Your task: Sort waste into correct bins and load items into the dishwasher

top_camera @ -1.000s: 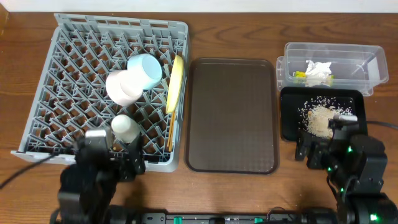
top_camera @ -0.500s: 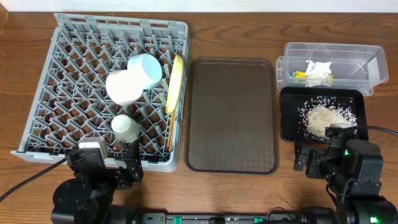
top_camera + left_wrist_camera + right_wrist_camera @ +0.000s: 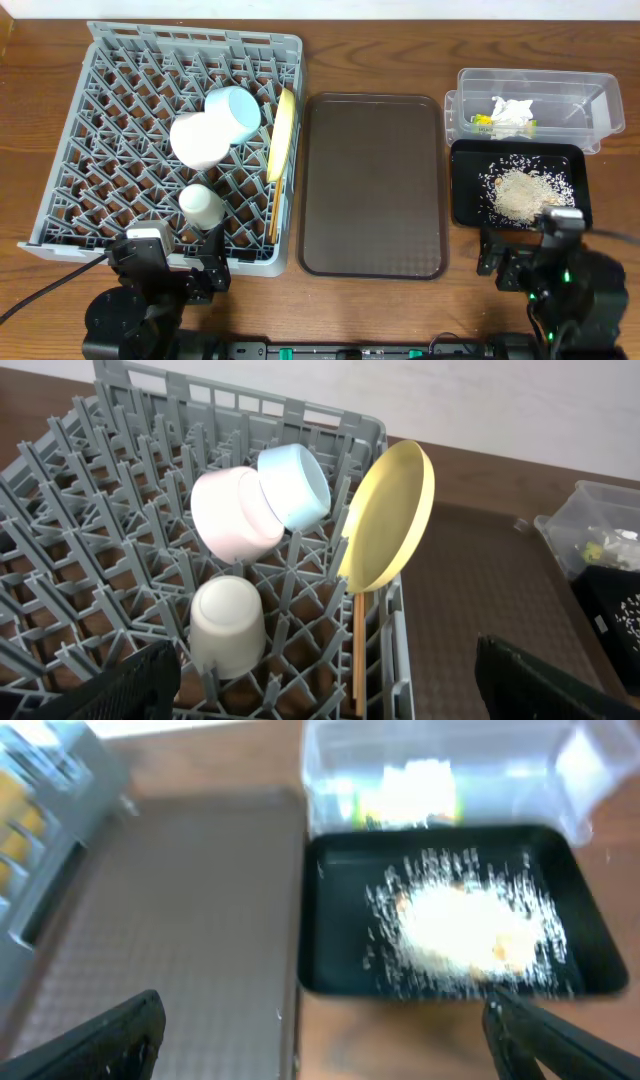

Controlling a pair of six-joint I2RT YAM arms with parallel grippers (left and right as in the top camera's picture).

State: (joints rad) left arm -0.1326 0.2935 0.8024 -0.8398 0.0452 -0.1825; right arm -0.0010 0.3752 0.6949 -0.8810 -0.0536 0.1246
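Overhead: rack (image 3: 70, 190) at left holds blue bowl (image 3: 234, 112), pink bowl (image 3: 198, 140), cup (image 3: 202, 206), plate (image 3: 283, 132) on edge at its right wall, and chopsticks (image 3: 272, 215) below the plate. Tub (image 3: 580, 95) at right holds tissue (image 3: 513, 113) and wrapper (image 3: 483, 123). Black tray (image 3: 465, 195) just below it holds crumbs (image 3: 520, 192). Brown tray (image 3: 373, 185) between them shows nothing on it, and I see no loose item on the surface (image 3: 330, 50). I judge sorting and loading complete or nearly so. Left wrist: left pincer (image 3: 325, 652) spread wide, empty, high above the rack's near edge. Dishes are packed close, so I would watch the plate. Right wrist, blurred: right pincer (image 3: 322, 1005) spread wide, empty, just short of the black tray, with nothing standing between.
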